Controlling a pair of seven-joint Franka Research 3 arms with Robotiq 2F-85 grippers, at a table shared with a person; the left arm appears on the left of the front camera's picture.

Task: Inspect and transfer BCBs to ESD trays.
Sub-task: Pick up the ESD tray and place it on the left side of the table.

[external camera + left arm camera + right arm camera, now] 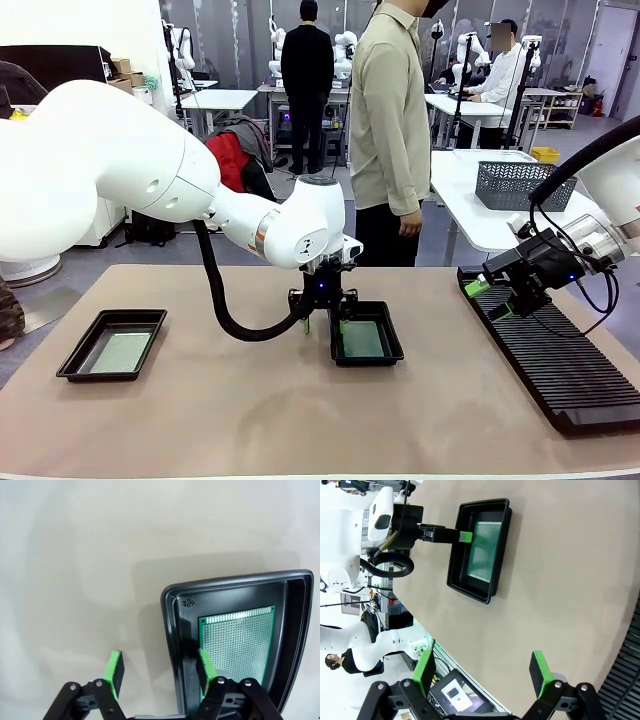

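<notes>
The left gripper [159, 672] straddles the left rim of the middle ESD tray [170, 630] — fingers parted, nothing clamped yet. Pinch the wall squarely, off the BCB [237, 642] lying flat inside. The front view adds a second tray [75, 362] left of it, board inside, and the right gripper [487, 300] — released — over the rack [560, 370].

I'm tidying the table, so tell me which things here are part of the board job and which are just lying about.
Part of the job:
- middle tray with a board
- left tray with a board
- left gripper straddling the middle tray's wall
- right gripper, open
- black slotted rack

Lying about:
- mesh basket on the far table
</notes>
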